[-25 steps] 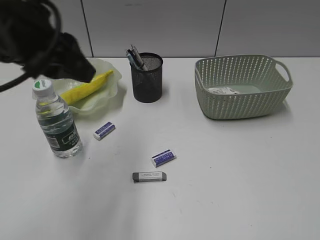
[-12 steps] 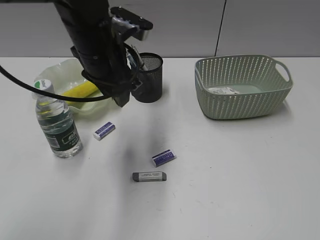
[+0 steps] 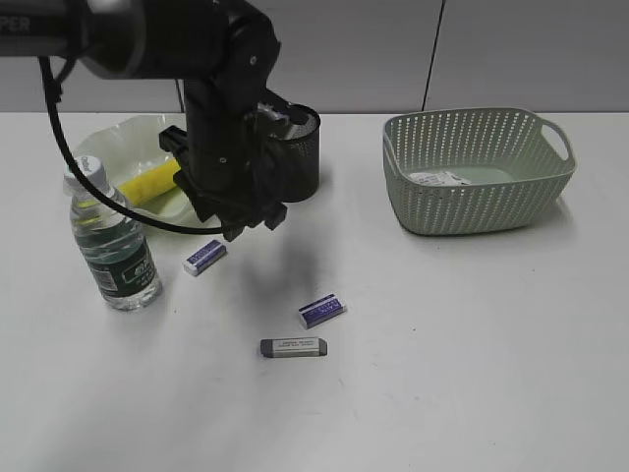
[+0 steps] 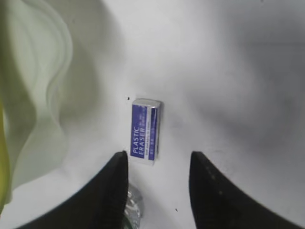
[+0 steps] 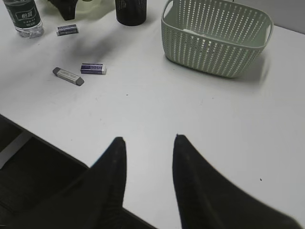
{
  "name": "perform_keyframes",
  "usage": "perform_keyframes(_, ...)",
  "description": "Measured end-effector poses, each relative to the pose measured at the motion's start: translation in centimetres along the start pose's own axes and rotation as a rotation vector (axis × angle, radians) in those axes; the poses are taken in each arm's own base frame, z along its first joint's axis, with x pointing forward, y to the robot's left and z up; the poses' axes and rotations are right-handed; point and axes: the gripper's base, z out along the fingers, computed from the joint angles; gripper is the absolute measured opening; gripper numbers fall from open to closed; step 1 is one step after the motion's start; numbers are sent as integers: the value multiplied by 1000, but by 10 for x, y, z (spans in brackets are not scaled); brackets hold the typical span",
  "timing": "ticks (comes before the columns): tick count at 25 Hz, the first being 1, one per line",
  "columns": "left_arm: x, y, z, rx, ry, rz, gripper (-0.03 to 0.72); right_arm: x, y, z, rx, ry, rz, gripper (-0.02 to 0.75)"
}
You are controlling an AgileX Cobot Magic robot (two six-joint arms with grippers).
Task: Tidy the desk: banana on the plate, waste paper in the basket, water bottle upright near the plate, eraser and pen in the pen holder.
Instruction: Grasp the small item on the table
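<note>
Left hand [image 4: 157, 183] open, empty, hovered over small blue-and-white eraser [image 4: 145, 130] lying on white surface [image 3: 472, 354], left of frame centre. Right hand [image 5: 147, 162] open, empty, low in frame. Yellow banana [image 3: 149, 184] in pale green ruffled plate [image 3: 123, 143], upper left. Clear water bottle [image 3: 110, 241] upright just below plate. Black mesh pen holder [image 3: 305, 157] behind arm. Crumpled waste paper [image 3: 440, 179] inside sage-green perforated basket [image 3: 477, 211], upper right. Second blue eraser [image 3: 322, 311] and grey eraser [image 3: 293, 347] at centre.
</note>
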Motion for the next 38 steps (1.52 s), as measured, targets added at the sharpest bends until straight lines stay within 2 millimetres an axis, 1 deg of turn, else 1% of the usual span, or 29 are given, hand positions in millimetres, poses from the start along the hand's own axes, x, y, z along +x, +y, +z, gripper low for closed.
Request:
perform_keyframes(3,-1,0,13,-44,23,-12,321,0,0,0,0,0,0,277)
perform_keyframes(10,-3,-3,36,-75,55,4,321,0,0,0,0,-1,0,277)
perform_keyframes(22,-7,-2,42,-67,21,2,326,0,0,0,0,-1,0,276)
perform_keyframes(26,-6,0,52,-68,45,-2,379,0,0,0,0,-1,0,276)
perform_keyframes(29,-5,2,57,-69,58,-5,398,0,0,0,0,-1,0,276)
perform_keyframes(36,-6,1,62,-68,67,-5,399,0,0,0,-1,-2,0,276)
perform_keyframes(38,-6,0,62,-59,68,-11,381,0,0,0,-1,-2,0,276)
